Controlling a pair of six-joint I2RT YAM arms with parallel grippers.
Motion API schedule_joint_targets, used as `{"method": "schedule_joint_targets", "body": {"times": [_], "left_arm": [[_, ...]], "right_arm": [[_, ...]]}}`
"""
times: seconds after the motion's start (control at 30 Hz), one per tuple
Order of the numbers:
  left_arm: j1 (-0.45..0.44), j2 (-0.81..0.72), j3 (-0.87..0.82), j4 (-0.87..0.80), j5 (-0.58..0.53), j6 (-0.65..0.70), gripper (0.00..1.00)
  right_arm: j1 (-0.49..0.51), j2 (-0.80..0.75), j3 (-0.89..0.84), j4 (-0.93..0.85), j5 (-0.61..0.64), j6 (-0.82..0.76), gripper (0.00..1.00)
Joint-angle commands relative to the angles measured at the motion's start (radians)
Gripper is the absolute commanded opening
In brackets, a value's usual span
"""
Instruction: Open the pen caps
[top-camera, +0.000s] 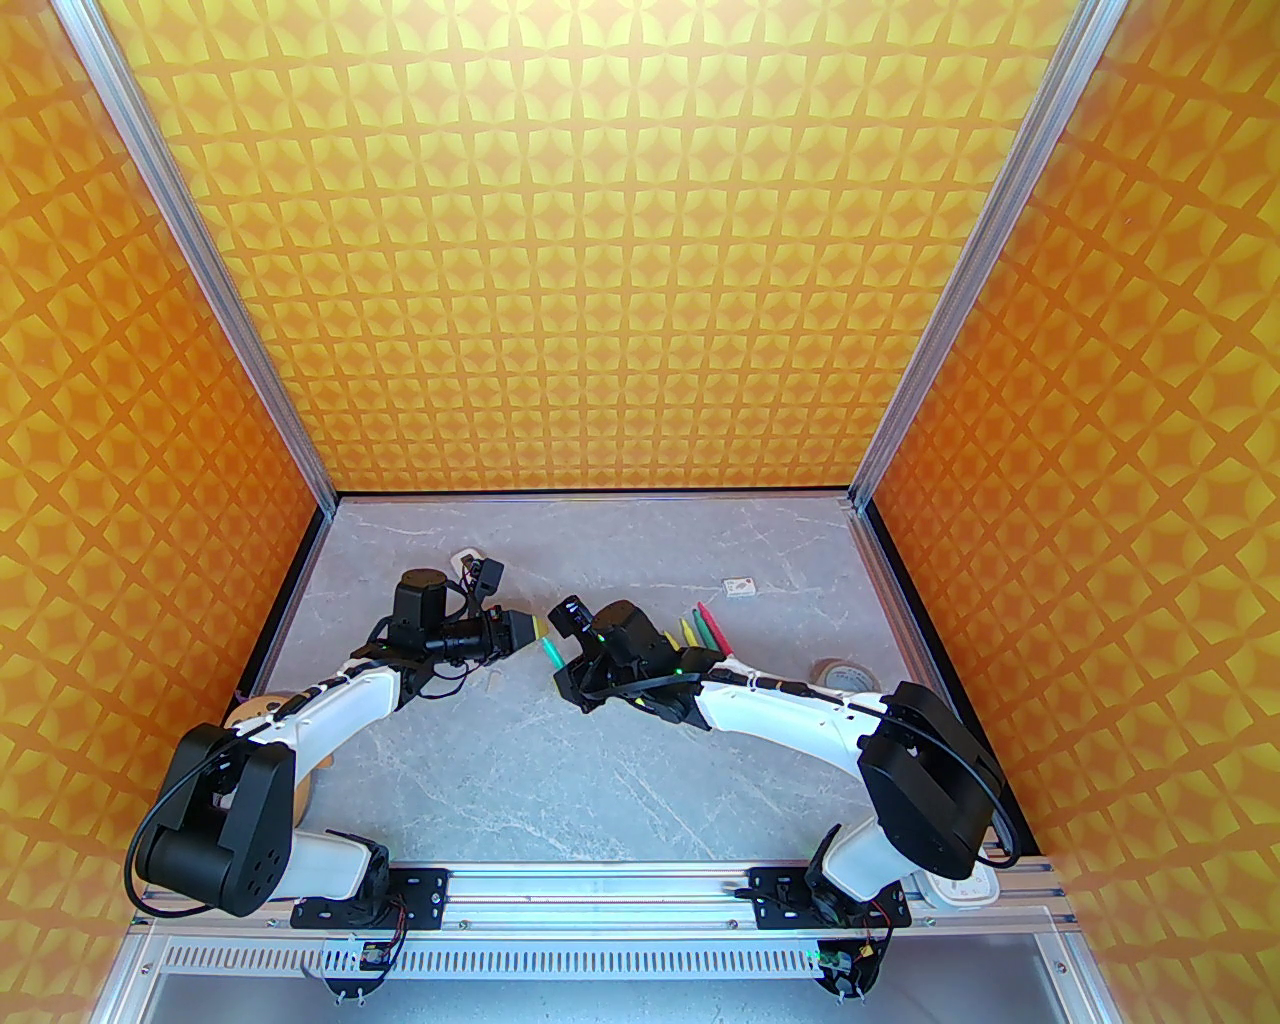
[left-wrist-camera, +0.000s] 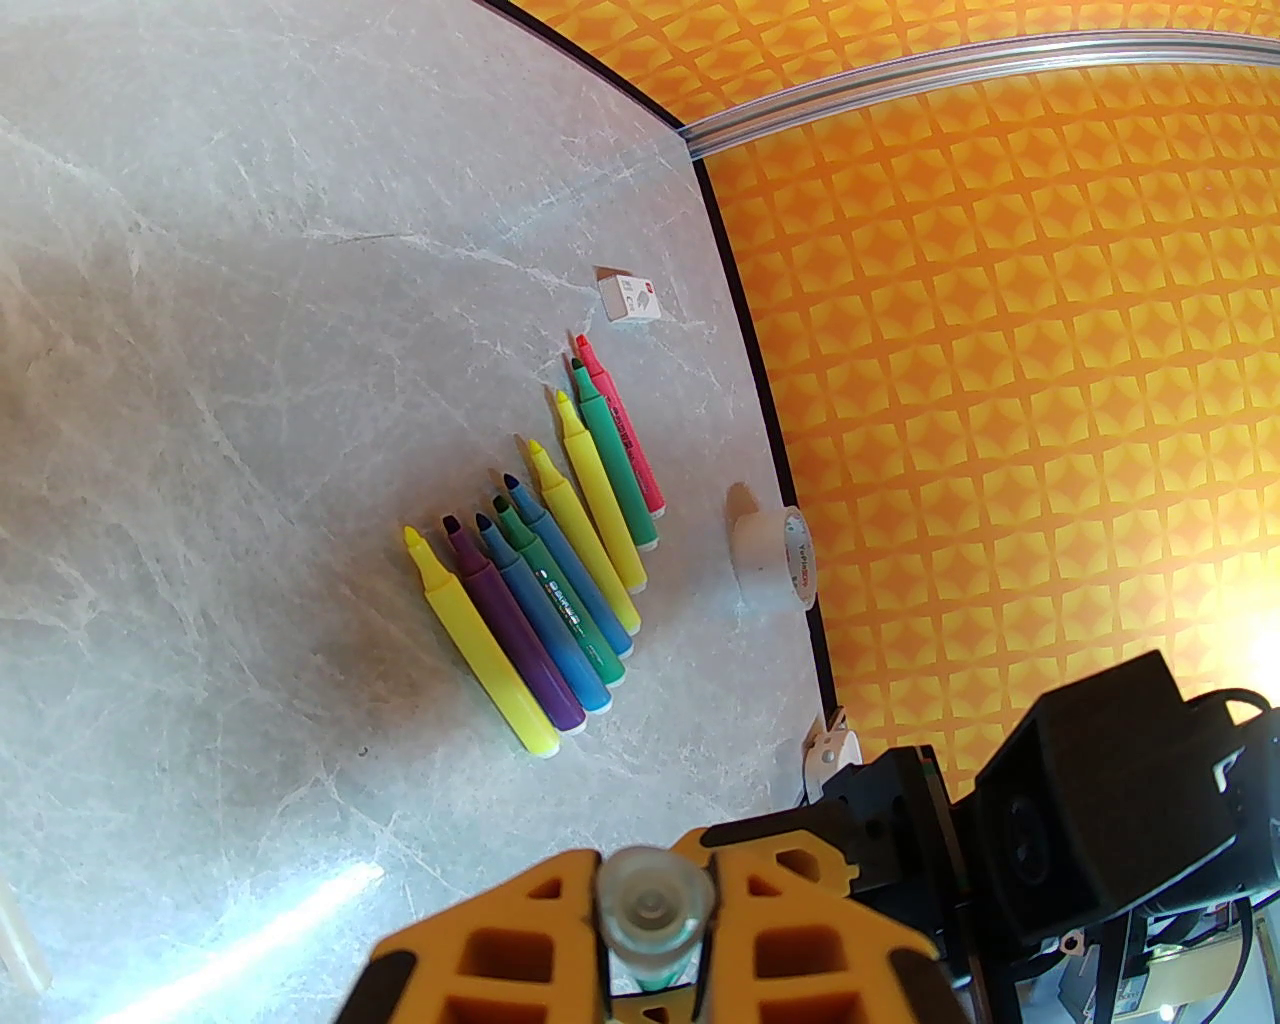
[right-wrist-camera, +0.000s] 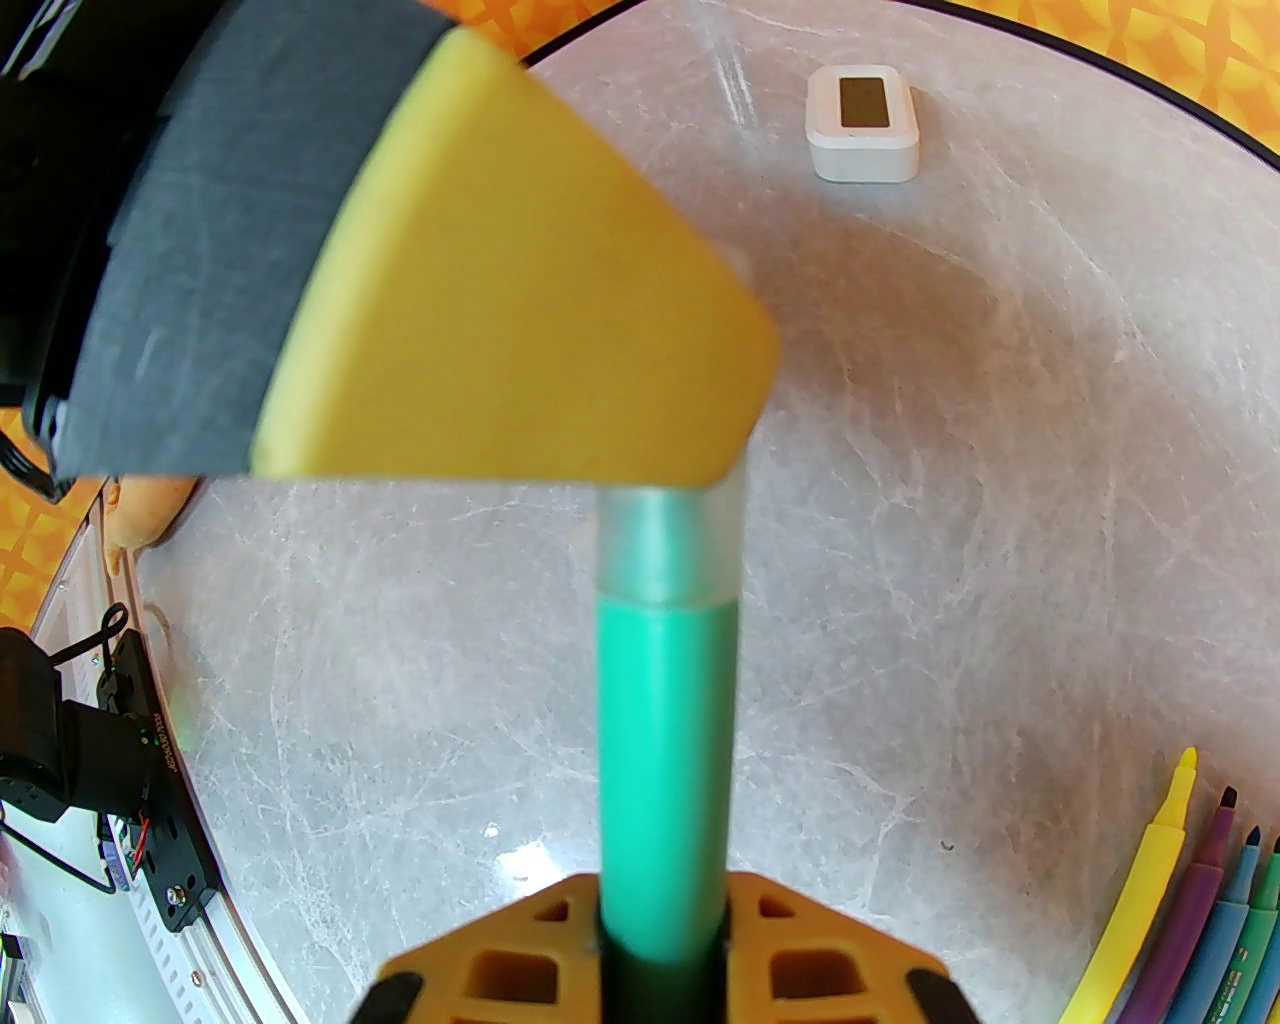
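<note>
Gripping a teal pen by its barrel, the right tool faces the left tool clamping its translucent cap.

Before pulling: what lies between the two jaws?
The teal plastic felt-tip pen, its translucent whitish cap in the left jaws, barrel in the right jaws; see right wrist view.

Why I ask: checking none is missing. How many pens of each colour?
Yellow pens: 3
Green pens: 3
Blue pens: 2
Purple pen: 1
Pink pen: 1
Total: 10
</note>
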Motion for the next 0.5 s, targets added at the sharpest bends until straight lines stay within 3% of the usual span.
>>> {"method": "schedule_joint_targets", "body": {"times": [0.0, 0.47], "left_arm": [[0.048, -0.034, 0.008, 0.051, -0.092, -0.013, 0.00], [0.084, -0.061, -0.009, 0.065, -0.114, -0.050, 0.00]], "right_arm": [[0.004, -0.017, -0.048, -0.121, -0.050, -0.025, 0.00], [0.003, -0.056, -0.121, -0.108, -0.058, -0.030, 0.00]]}}
